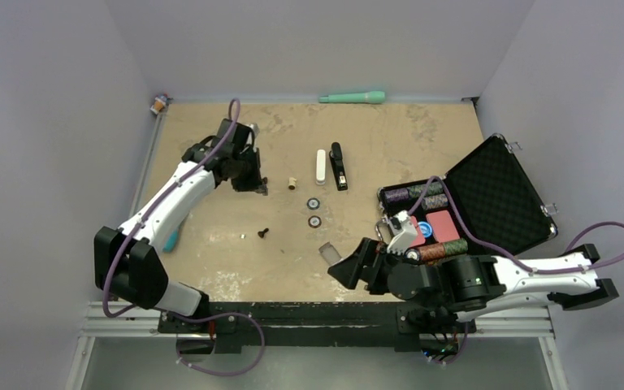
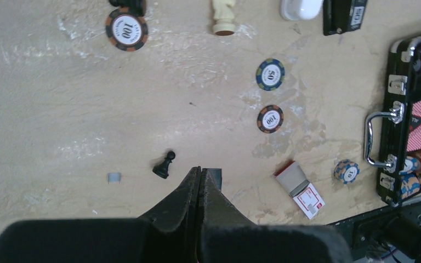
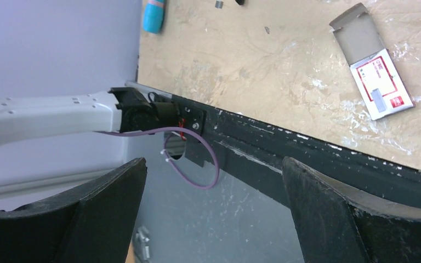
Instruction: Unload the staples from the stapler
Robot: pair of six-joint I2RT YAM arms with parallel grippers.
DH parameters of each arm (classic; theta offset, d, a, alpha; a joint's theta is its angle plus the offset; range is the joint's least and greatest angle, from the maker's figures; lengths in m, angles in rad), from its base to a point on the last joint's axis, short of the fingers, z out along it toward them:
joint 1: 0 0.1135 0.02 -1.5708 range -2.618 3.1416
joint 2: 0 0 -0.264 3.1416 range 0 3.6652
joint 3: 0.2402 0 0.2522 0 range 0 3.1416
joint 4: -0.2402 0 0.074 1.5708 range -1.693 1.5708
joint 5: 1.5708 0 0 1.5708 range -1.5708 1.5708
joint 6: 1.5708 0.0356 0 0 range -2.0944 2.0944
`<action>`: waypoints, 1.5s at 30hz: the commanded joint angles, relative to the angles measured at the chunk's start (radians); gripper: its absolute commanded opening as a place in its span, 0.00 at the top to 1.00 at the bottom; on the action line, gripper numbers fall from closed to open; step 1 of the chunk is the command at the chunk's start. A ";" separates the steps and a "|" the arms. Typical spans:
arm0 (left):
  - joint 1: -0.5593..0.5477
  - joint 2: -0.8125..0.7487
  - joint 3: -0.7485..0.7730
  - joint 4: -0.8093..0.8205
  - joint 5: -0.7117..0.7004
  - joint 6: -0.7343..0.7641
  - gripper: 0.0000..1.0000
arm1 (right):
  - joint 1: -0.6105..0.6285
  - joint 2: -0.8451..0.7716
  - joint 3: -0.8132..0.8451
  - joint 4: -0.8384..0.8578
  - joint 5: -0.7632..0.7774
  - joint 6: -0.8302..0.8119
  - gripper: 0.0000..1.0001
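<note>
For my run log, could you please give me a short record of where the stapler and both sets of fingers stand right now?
stapler: lying on the table's far middle, beside a white object
left fingers: shut, a small grey strip between them, above a black pawn
right fingers: wide open, empty, by the table's near edge
contact with stapler: none
nearby: two poker chips, open case

Orange chip [image 2: 126, 28] reads 100, blue chip [image 2: 269, 74] 50, 2nd orange chip [image 2: 269, 119] 100.
</note>
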 commanded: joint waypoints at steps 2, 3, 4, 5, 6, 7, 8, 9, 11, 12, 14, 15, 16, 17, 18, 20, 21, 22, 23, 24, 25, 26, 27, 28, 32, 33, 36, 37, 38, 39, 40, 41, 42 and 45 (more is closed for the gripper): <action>-0.063 -0.013 0.092 -0.013 0.026 0.115 1.00 | 0.002 -0.086 -0.038 -0.080 0.059 0.134 0.01; -0.082 -0.010 0.097 -0.006 0.045 0.132 1.00 | 0.002 -0.088 -0.044 -0.085 0.066 0.138 0.01; -0.099 -0.008 0.101 0.003 0.062 0.149 1.00 | 0.001 -0.087 -0.050 -0.085 0.073 0.146 0.01; -0.119 -0.005 0.106 0.006 0.071 0.163 1.00 | 0.003 -0.086 -0.058 -0.066 0.068 0.127 0.01; -0.138 -0.003 0.110 0.007 0.076 0.181 1.00 | 0.001 -0.087 -0.063 -0.035 0.064 0.074 0.01; -0.159 -0.003 0.111 0.011 0.079 0.198 1.00 | 0.001 -0.088 -0.065 -0.022 0.059 0.037 0.01; -0.176 -0.003 0.110 0.016 0.077 0.212 1.00 | 0.001 -0.086 -0.067 -0.029 0.057 0.041 0.02; -0.188 -0.003 0.106 0.019 0.078 0.222 1.00 | 0.002 -0.083 -0.068 -0.041 0.054 0.059 0.01; -0.206 0.002 0.108 0.021 0.080 0.238 1.00 | 0.002 -0.075 -0.066 -0.058 0.058 0.091 0.01; -0.216 0.005 0.113 0.015 0.079 0.249 1.00 | 0.002 -0.071 -0.063 -0.064 0.061 0.104 0.01; -0.240 0.017 0.131 -0.003 0.072 0.274 1.00 | 0.001 -0.063 -0.060 -0.060 0.062 0.103 0.01; -0.251 0.023 0.140 -0.010 0.068 0.284 1.00 | 0.002 -0.062 -0.058 -0.053 0.062 0.099 0.01; -0.262 0.027 0.146 -0.014 0.066 0.291 1.00 | 0.002 -0.061 -0.058 -0.050 0.062 0.097 0.01; -0.270 0.029 0.148 -0.016 0.066 0.296 1.00 | 0.002 -0.061 -0.056 -0.048 0.061 0.096 0.02; -0.278 0.029 0.149 -0.016 0.067 0.297 1.00 | 0.002 -0.062 -0.056 -0.046 0.063 0.097 0.02; -0.289 0.036 0.154 -0.016 0.067 0.297 1.00 | 0.002 -0.067 -0.050 -0.072 0.087 0.125 0.02; -0.296 0.041 0.156 -0.017 0.065 0.298 1.00 | 0.001 -0.069 -0.048 -0.089 0.099 0.145 0.02; -0.306 0.050 0.162 -0.020 0.061 0.300 1.00 | 0.002 -0.069 -0.045 -0.102 0.108 0.164 0.02; -0.315 0.060 0.170 -0.027 0.061 0.301 1.00 | 0.002 -0.070 -0.043 -0.112 0.115 0.178 0.03; -0.327 0.070 0.178 -0.032 0.059 0.303 1.00 | 0.002 -0.070 -0.040 -0.116 0.122 0.183 0.03; -0.341 0.080 0.187 -0.038 0.055 0.303 1.00 | 0.002 -0.071 -0.036 -0.109 0.126 0.175 0.03; -0.357 0.089 0.193 -0.039 0.052 0.303 1.00 | 0.002 -0.072 -0.030 -0.099 0.132 0.163 0.02; -0.370 0.098 0.199 -0.038 0.050 0.301 1.00 | 0.002 -0.071 -0.021 -0.091 0.140 0.151 0.02; -0.383 0.110 0.206 -0.038 0.044 0.297 1.00 | 0.001 -0.069 -0.008 -0.090 0.149 0.148 0.02; -0.418 0.167 0.232 -0.034 0.060 0.273 1.00 | 0.003 -0.062 0.069 -0.103 0.190 0.105 0.02; -0.426 0.182 0.239 -0.034 0.063 0.268 1.00 | 0.001 -0.060 0.089 -0.106 0.195 0.092 0.03; -0.448 0.210 0.242 -0.018 0.073 0.249 1.00 | 0.001 -0.049 0.133 -0.113 0.208 0.066 0.02; -0.451 0.214 0.230 -0.002 0.081 0.244 1.00 | 0.003 -0.045 0.141 -0.113 0.211 0.064 0.02; -0.452 0.214 0.212 0.019 0.093 0.232 1.00 | 0.002 -0.042 0.149 -0.113 0.216 0.060 0.02; -0.453 0.214 0.191 0.040 0.101 0.221 1.00 | 0.002 -0.041 0.156 -0.113 0.219 0.055 0.02; -0.456 0.216 0.177 0.055 0.102 0.214 1.00 | 0.002 -0.040 0.162 -0.112 0.223 0.052 0.02; -0.459 0.226 0.175 0.050 0.102 0.213 1.00 | 0.001 -0.040 0.169 -0.113 0.224 0.047 0.02; -0.465 0.234 0.178 0.045 0.100 0.211 1.00 | 0.001 -0.043 0.173 -0.111 0.226 0.044 0.02; -0.490 0.257 0.174 0.048 0.087 0.211 1.00 | 0.003 -0.055 0.170 -0.096 0.232 0.036 0.02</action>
